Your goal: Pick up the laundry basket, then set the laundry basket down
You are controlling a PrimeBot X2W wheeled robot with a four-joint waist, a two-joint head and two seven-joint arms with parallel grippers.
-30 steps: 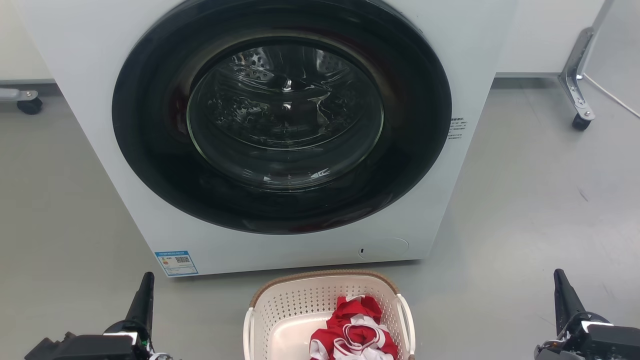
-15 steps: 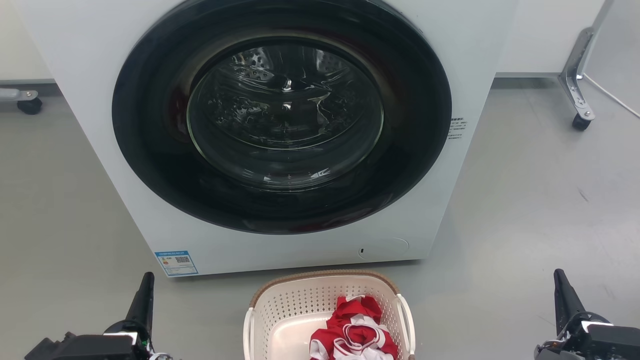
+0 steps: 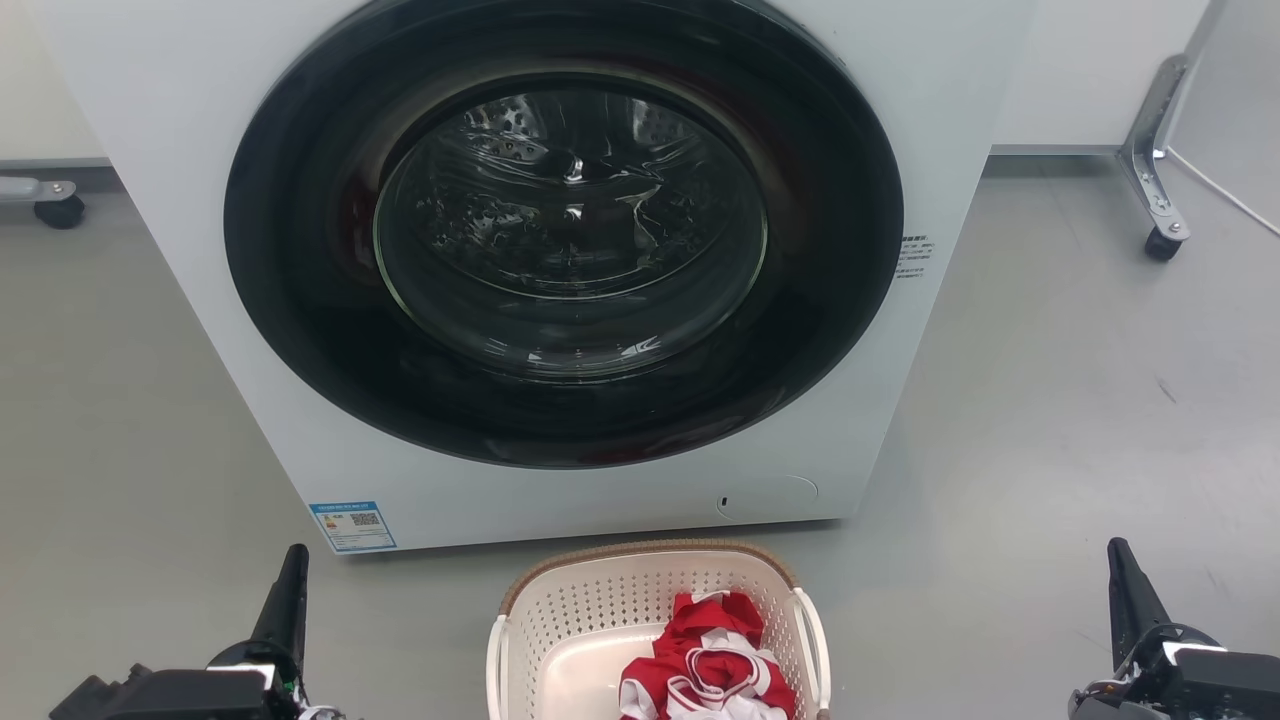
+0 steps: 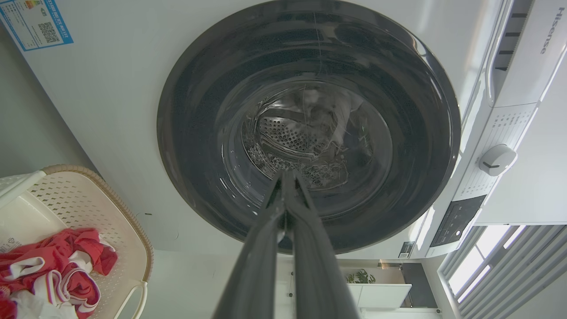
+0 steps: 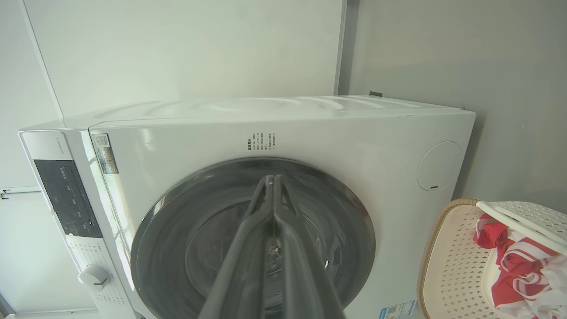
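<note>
The laundry basket (image 3: 600, 600), cream-white and perforated with a brown rim, stands on the floor at the bottom middle of the head view, just in front of the washing machine. Red and white clothes (image 3: 708, 665) lie in it. The basket also shows at the lower left of the left wrist view (image 4: 88, 199) and the lower right of the right wrist view (image 5: 447, 266). My left gripper (image 3: 295, 555) is shut and empty, well to the basket's left. My right gripper (image 3: 1115, 550) is shut and empty, far to its right. Both point at the machine (image 4: 285, 175) (image 5: 271, 178).
A white front-loading washing machine (image 3: 900, 130) with its dark round door (image 3: 565, 230) shut stands right behind the basket. Grey floor (image 3: 1050, 400) spreads on both sides. Wheeled metal legs stand at the far right (image 3: 1160, 240) and far left (image 3: 55, 205).
</note>
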